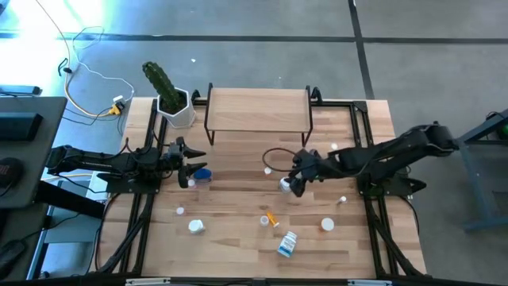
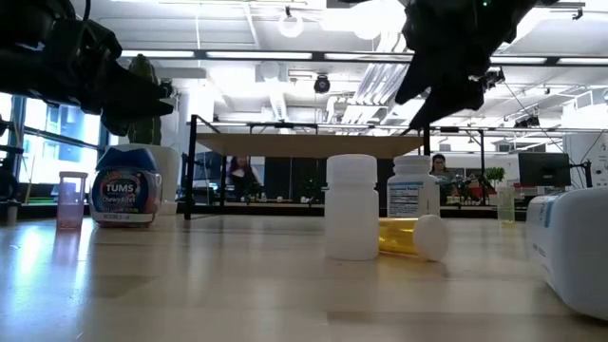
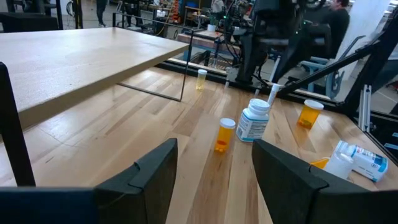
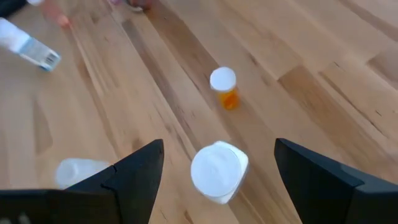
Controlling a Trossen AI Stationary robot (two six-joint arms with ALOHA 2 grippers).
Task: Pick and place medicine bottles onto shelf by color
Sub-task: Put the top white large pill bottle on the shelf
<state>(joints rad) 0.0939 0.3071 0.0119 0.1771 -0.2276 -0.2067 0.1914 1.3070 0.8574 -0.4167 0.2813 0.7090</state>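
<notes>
Overhead, right gripper (image 4: 214,165) jaws wide above white-capped bottle (image 4: 217,171), bare tabletop (image 4: 323,68) around

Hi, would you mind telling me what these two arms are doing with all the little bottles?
The arms are sorting medicine bottles onto the shelf, whose top is bare so far. The right gripper hangs open above a white-capped bottle near the table's middle, holding nothing. The left gripper is open and empty beside the blue Tums bottle. Other bottles are scattered across the table.
</notes>
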